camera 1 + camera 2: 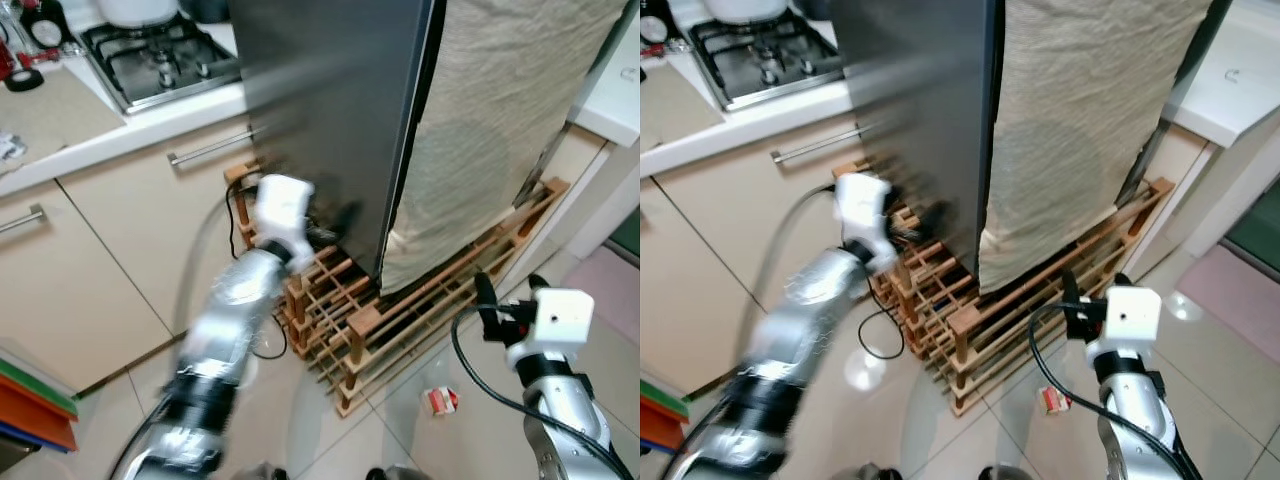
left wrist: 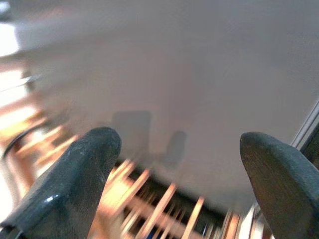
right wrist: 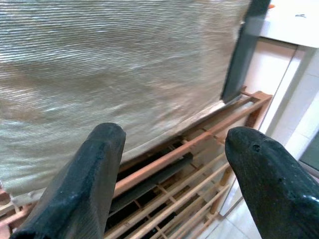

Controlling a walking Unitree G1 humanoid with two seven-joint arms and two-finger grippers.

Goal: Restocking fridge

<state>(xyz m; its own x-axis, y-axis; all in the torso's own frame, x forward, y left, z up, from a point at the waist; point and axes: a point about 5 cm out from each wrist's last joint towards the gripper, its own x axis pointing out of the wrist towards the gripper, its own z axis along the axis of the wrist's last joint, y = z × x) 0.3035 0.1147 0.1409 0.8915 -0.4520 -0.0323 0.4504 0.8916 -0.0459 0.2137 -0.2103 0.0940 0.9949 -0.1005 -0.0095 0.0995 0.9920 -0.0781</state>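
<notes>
Fridge: one tall grey metal fridge [image 1: 330, 110] on one wooden slat rack [image 1: 400, 320].
Cloth: one beige cloth [image 1: 500, 120].
Left hand [image 2: 174, 179]: open, empty, by the fridge.
Right hand [image 3: 172, 169]: open, empty.
Floor: one small red-and-white carton [image 1: 441, 401].

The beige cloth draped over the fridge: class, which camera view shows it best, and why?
The left eye view shows the beige cloth best, hanging down the fridge to the wooden rack. The right eye view shows much the same. The right wrist view shows its weave close up. The left wrist view is blurred.
</notes>
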